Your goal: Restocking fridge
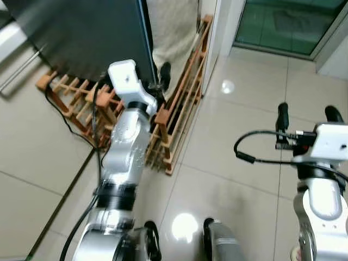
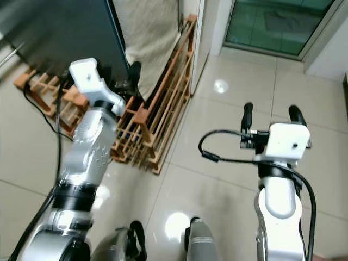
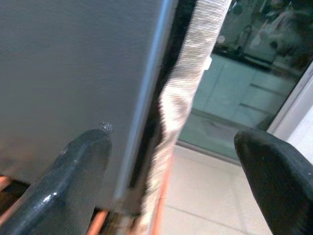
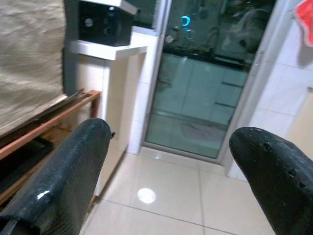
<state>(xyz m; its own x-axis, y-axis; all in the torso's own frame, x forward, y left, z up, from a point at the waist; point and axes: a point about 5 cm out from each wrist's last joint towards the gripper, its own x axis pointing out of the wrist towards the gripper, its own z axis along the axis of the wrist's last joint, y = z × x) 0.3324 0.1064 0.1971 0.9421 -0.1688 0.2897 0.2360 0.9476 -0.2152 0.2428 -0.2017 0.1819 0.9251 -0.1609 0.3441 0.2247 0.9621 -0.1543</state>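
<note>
1. Left claw (image 3: 166, 161) is raised at the edge of the fridge door (image 1: 81, 32), fingers spread wide and holding nothing. In the left wrist view one finger (image 3: 73, 181) lies against the grey door face and the other stands out past the edge, so the door edge runs between them.

2. Right claw (image 2: 269, 117) is held out over bare floor (image 1: 239, 157), well apart from the fridge. Its two fingers are parted and empty, pointing toward a glass door (image 1: 288, 22) ahead.

3. Fridge is a tall dark slab on the robot's left, its long edge running upright. That edge lies straight ahead of the left claw, so the left arm is much the nearer one. I judge the step in hand to be catching this edge and swinging the door open; no stock for the fridge can be made out.

4. Just beside the door edge hangs a beige cloth (image 1: 174, 27), very close to the gap. It could get caught by the outer finger as the claw closes.

5. At the fridge's foot sits a low wooden rack (image 1: 179, 103), stretching along the wall and under the claw. A black cable (image 1: 62, 117) trails across the tiles near it. Both lie in the path of a swinging door or a stepping foot.

6. Beyond the cloth a white shelf carries a dark box (image 4: 105, 24).
</note>
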